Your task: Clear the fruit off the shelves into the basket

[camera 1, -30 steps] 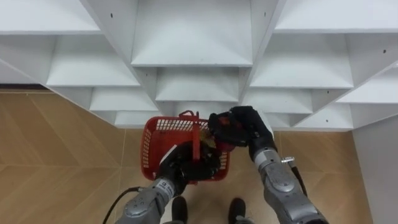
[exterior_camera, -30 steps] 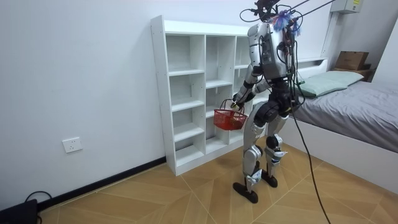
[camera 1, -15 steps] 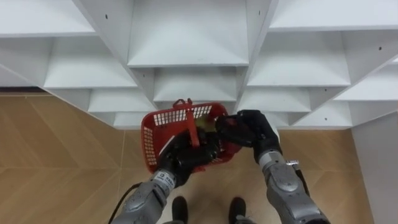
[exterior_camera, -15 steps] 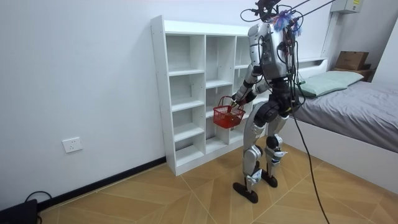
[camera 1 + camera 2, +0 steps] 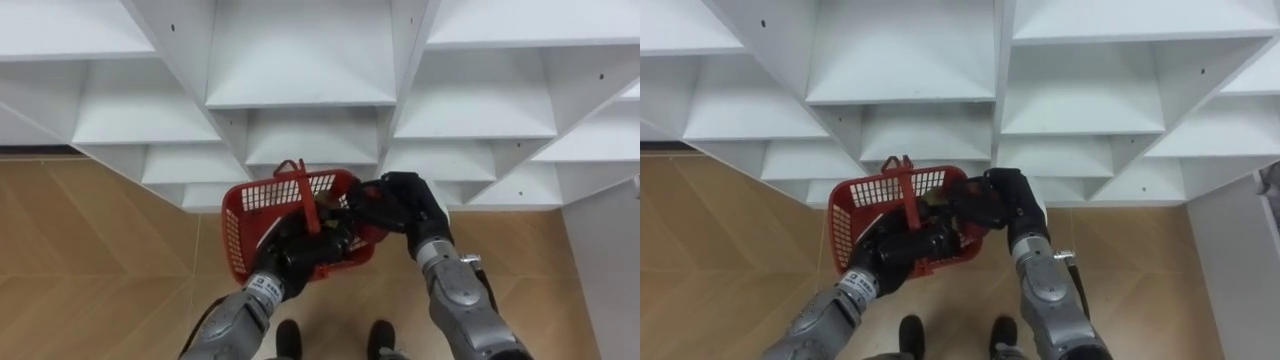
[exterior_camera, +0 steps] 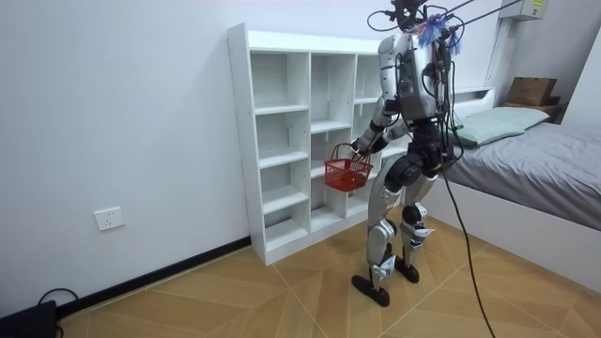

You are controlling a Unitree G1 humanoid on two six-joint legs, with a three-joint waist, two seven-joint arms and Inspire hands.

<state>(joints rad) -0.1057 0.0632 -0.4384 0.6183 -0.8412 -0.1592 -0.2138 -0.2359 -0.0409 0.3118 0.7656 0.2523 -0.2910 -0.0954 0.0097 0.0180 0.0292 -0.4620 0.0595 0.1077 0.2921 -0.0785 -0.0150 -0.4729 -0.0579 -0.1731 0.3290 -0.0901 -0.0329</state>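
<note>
Item 1, as I see it from my station: white shelf (image 6: 242, 141), columns of open compartments, standing on the floor against the wall.

Item 2: wood floor (image 6: 235, 291). It carries the shelf, the robot just before the shelf, and a dark object (image 6: 21, 314) by the wall at the room view's left.

Item 3: bed (image 6: 554, 178), at the room view's right, under a grey cover, with a green pillow (image 6: 507, 122) on it.
</note>
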